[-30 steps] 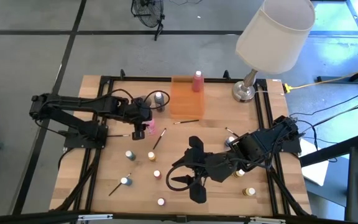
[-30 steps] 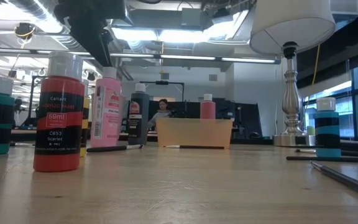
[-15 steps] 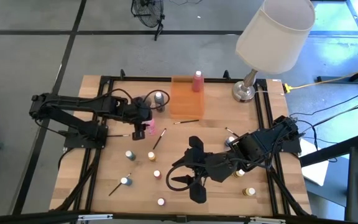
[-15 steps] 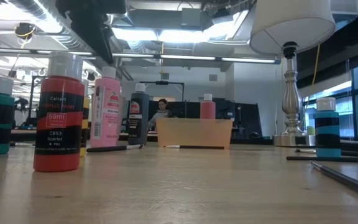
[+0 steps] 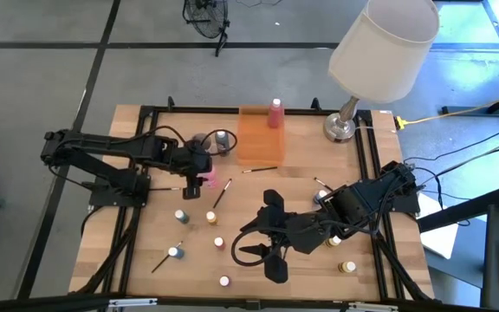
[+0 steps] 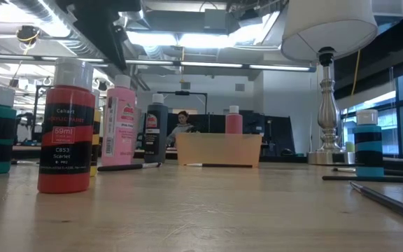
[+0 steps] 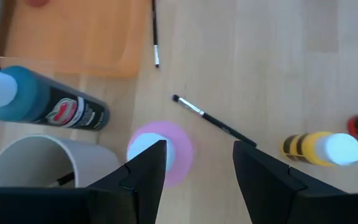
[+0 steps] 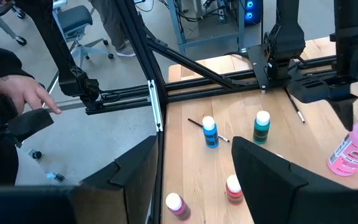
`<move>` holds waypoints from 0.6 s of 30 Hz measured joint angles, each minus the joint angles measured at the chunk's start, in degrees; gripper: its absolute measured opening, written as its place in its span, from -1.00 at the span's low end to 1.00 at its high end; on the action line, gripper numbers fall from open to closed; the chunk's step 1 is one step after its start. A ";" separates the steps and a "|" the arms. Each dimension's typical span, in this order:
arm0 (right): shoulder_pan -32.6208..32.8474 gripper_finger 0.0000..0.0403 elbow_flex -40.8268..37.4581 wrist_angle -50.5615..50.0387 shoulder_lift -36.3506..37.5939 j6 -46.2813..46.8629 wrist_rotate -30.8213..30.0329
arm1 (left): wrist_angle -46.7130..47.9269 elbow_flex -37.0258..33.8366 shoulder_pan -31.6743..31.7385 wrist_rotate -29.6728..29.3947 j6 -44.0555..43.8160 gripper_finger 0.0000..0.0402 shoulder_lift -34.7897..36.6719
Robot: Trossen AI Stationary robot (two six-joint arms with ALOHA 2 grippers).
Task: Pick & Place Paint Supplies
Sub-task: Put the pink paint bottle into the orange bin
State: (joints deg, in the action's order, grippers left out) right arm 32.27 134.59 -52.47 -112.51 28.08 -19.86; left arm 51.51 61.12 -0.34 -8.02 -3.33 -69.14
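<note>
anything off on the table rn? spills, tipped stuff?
No spills or damage. Red bottle and pink bottle stand upright. Brushes lie scattered, one brush just beside the tray. Only oddity: a person's hand close to the table frame, seen in the right wrist view.

One camera looks straight down; another sits at tabletop level (both catch the lamp [image 5: 379, 52]); two ride the wrists.
</note>
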 joint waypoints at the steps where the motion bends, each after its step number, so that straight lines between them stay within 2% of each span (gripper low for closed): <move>1: 0.00 0.05 0.00 0.00 0.00 0.00 0.00 | -0.01 0.01 0.00 1.00 0.71 -0.09 0.00; 5: 0.00 0.05 0.01 0.00 0.00 0.00 0.00 | -0.33 0.02 0.00 6.07 3.99 -0.09 0.00; 15: 0.00 0.05 -0.01 -0.04 0.00 -0.02 0.00 | -0.80 0.04 0.01 7.11 6.22 0.10 1.74; 18: 0.00 0.05 0.01 -0.04 0.00 -0.02 0.00 | -0.77 0.04 0.09 5.52 6.20 0.15 3.43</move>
State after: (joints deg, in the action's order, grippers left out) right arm 32.27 134.60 -52.51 -112.51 28.05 -19.86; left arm 50.74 61.17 -0.25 -2.50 2.87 -65.71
